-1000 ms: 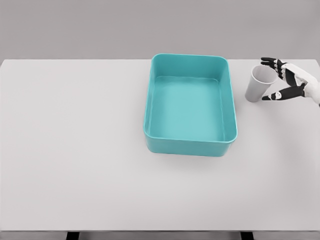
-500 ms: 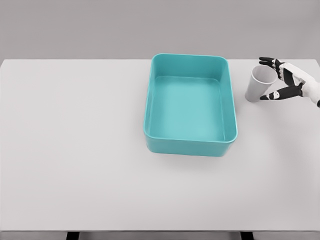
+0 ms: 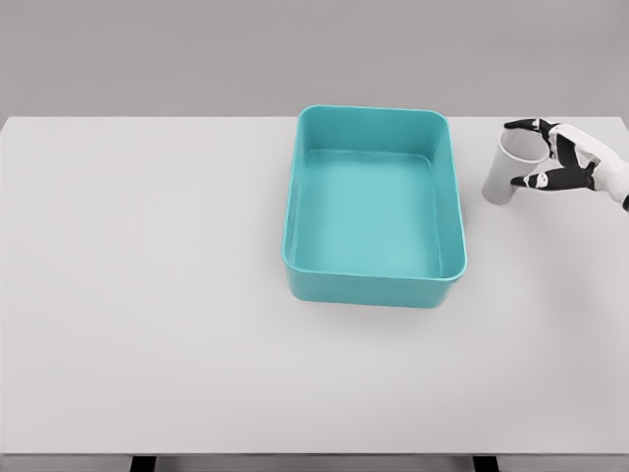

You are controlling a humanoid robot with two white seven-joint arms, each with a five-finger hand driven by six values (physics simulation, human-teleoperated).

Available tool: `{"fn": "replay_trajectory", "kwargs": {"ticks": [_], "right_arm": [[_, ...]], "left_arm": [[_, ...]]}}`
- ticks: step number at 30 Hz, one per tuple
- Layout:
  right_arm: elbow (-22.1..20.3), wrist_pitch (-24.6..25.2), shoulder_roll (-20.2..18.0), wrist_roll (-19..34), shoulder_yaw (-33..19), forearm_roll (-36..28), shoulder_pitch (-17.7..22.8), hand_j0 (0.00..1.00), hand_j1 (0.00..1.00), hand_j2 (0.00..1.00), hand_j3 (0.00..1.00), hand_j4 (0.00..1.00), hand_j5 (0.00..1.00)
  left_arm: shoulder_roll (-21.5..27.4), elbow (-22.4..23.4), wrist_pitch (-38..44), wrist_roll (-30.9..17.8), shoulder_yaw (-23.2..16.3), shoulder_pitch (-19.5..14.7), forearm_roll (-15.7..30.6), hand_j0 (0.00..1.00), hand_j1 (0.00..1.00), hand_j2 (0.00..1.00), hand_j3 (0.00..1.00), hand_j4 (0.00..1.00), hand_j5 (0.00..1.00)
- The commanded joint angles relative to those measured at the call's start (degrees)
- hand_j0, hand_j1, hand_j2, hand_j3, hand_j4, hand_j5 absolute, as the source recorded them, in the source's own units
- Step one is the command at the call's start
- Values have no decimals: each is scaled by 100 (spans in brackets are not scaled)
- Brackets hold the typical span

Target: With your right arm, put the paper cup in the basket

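A white paper cup (image 3: pixel 497 175) stands slightly tilted on the table, just right of the teal basket (image 3: pixel 295 211). My right hand (image 3: pixel 516 153) comes in from the right edge and wraps the cup near its rim. The fingers (image 3: pixel 519 126) curl around the far side of the rim, and the thumb lies against the near wall. The cup's base still rests on the table. The basket is a rectangular open tub with nothing inside. My left arm does not show.
The white table (image 3: pixel 147 295) spans the whole view, with its front edge near the bottom. The cup and hand sit close to the table's right edge.
My right hand has slid a little to the left and its thumb and fingers have closed in onto the cup. The cup and the basket stay where they were.
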Motion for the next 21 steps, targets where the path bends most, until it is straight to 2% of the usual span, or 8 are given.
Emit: {"fn": "replay_trajectory", "kwargs": {"ticks": [1,8,19,21], "right_arm": [[-27,-23,-13,2,-31,-30,0,76,76,76,76,76,76],[-106,-94,-31,2,-84,-30,0,75,75,75,75,75,75],[-677,-190,-118,2,-347,-30,-9,76,76,76,76,76,76],[-792,-190,-118,2,-576,-30,0,76,76,76,76,76,76]], "left_arm": [[0,0,-2,-1,0,0,-1,100,100,100,100,100,100],[0,0,-2,-1,0,0,-1,100,100,100,100,100,100],[0,0,-2,-1,0,0,-1,100,100,100,100,100,100],[0,0,-2,-1,0,0,-1,100,100,100,100,100,100]]}}
